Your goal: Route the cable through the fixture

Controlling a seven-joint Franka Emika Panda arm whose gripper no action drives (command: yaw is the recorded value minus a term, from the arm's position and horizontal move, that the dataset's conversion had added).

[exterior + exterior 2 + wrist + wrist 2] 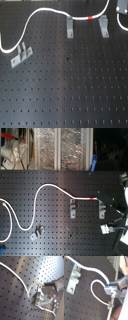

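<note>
Fingers [108, 286] pinch the cable [94, 271] near its end; it loops away past a metal clip [73, 278] on the desk [86, 303].

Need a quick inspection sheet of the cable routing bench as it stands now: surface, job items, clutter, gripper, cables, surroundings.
Surface: black perforated board, bare over most of the first exterior view.
Job's things: white cable with red band; it passes over clip and the red band lies between that and clip; third clip sits apart, cable beside it.
Clutter: nothing seen on the board.
Gripper: gripper shut on the cable's end in the second wrist view.
Cables: white cable snakes across the board; other wires at the second exterior view's top left.
Surroundings: clear bins behind the board.
</note>
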